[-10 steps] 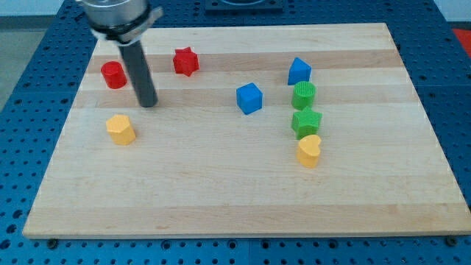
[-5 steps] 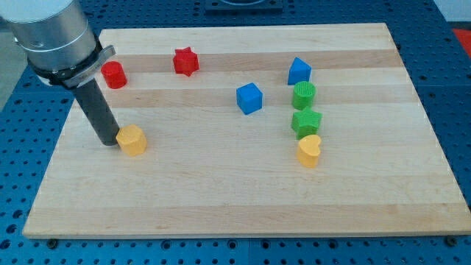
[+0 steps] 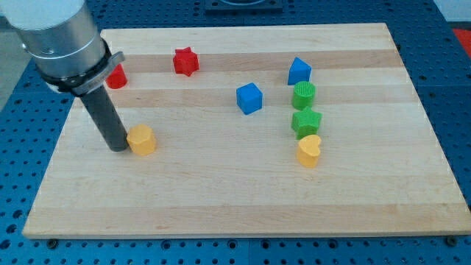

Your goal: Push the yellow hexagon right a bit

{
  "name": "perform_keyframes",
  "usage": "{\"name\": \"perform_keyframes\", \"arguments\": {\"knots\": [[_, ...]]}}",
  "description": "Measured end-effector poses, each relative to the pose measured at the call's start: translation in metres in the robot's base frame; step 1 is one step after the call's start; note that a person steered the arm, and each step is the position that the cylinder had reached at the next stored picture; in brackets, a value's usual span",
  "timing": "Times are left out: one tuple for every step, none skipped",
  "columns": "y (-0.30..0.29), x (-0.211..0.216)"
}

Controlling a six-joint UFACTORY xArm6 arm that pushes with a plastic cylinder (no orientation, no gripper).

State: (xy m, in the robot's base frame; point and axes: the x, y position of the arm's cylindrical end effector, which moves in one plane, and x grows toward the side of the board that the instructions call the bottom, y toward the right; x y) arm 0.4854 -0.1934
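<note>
1. The yellow hexagon (image 3: 142, 139) sits in the left half of the wooden bench (image 3: 221, 191), a little below mid-height of the frame. It is a short, chunky prism in orange-yellow, with a lighter top face and darker side faces that meet at blunt edges.
2. My tip (image 3: 118, 147) rests on the bench against the hexagon's left side, touching it or all but touching it. The dark rod rises from there toward the upper left of the frame into a grey cylindrical mount.
3. There is no claw on this arm, only the rod, so nothing is spread, pressed together or pinching.
4. A red cylinder (image 3: 115, 76) stands near the upper left of the frame, partly hidden behind the mount.
5. A red star (image 3: 185, 61) lies to its right, near the top edge of the bench.
6. A blue cube (image 3: 249, 98) stands near the centre, well apart from the hexagon.
7. Right of centre, four blocks form a close column from top to bottom: a blue block with a pointed top (image 3: 299, 71), a green cylinder (image 3: 304, 96), a green star-like block (image 3: 306, 122) and a yellow heart (image 3: 309, 151).
8. The bench lies on a blue perforated surface (image 3: 456, 110).
</note>
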Motion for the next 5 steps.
{"name": "perform_keyframes", "arguments": {"knots": [[0.024,0.000],[0.047,0.000],[0.054,-0.001],[0.052,-0.002],[0.033,-0.017]]}}
